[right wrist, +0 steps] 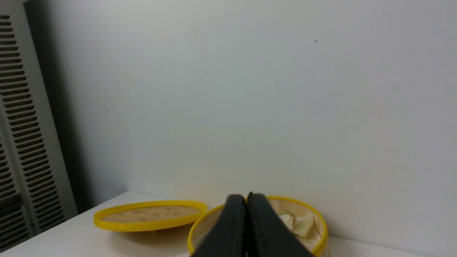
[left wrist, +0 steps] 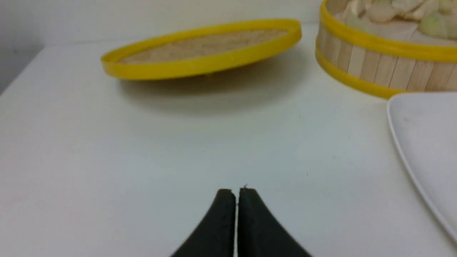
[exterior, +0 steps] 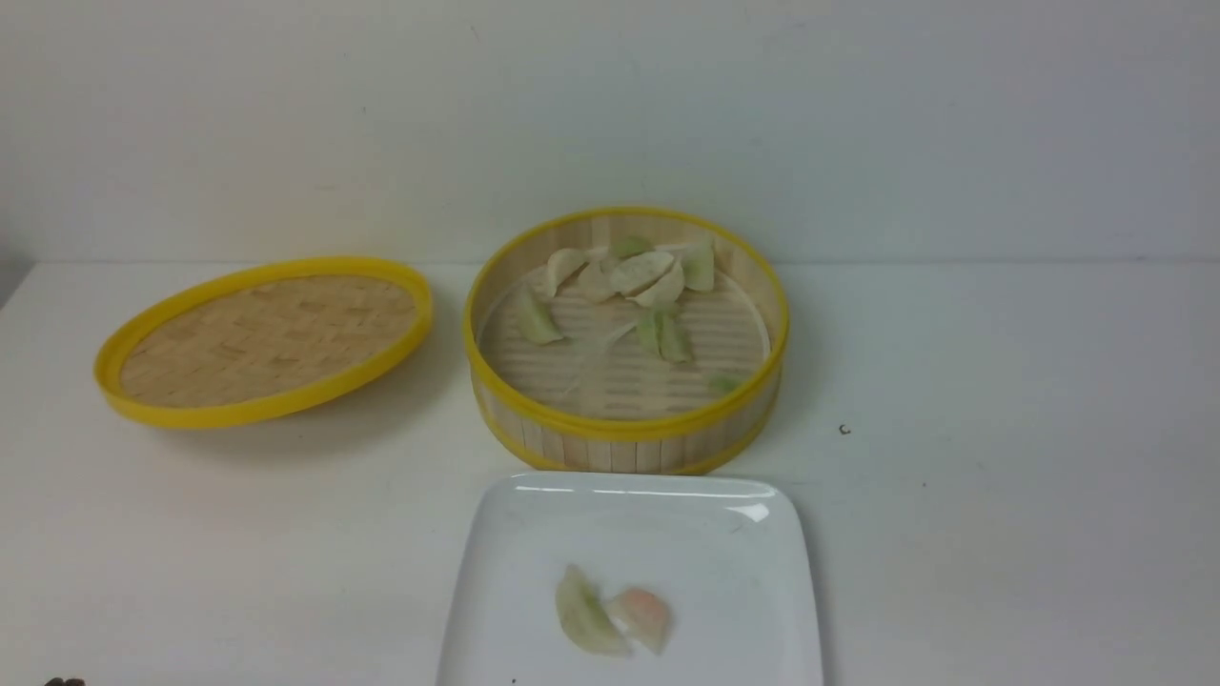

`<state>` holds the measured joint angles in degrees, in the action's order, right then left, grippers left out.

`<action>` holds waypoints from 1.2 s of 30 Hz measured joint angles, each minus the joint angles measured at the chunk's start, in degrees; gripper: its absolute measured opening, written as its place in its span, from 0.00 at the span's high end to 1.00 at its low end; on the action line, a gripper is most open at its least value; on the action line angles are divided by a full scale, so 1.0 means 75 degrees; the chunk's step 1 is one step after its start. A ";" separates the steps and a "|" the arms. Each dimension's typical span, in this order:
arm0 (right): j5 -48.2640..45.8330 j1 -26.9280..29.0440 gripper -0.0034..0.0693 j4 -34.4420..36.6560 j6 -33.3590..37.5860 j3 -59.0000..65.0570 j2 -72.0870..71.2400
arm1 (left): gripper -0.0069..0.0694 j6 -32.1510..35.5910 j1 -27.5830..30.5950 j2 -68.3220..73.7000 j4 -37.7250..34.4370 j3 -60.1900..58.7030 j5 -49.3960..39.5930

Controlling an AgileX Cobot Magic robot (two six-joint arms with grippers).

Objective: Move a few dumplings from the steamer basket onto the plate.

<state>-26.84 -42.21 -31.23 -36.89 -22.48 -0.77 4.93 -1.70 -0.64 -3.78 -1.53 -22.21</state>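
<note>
The steamer basket (exterior: 626, 343) stands open at the middle of the white desk (exterior: 1001, 495), with its shallow woven lid (exterior: 265, 338) lying tilted at its 9 o'clock, only a small gap away. Most of the dumplings (exterior: 620, 276) are heaped against the basket's far wall around 12 o'clock, and a few pale green ones lie loose nearer the centre of the slatted floor. The plate (exterior: 667, 534) sits just beside the basket at its 6 o'clock, and it already carries two dumplings, a pale green one touching a pinkish one, near its middle. Both hands are clenched on nothing: the left hand (left wrist: 236, 191) hangs low over bare desk with the lid ahead and the plate's edge off to one side, and the right hand (right wrist: 246, 195) is raised, looking over the basket's rim toward the wall. This looks like a pause between transfers, or possibly the end, since "a few" may be nearly met. Another transfer would call for one hand to release, drop over a loose dumpling lying clear of the heap, and pinch it gently, as these look soft.
</note>
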 joint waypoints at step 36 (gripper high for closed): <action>0.0070 -0.0006 0.97 0.3871 0.3893 0.0000 0.0000 | 0.92 0.0007 0.0000 0.0000 -0.0006 0.0000 0.0000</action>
<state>-26.31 -42.26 -2.20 -7.69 -22.48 -0.77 4.99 -1.70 -0.64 -3.83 -1.53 -22.21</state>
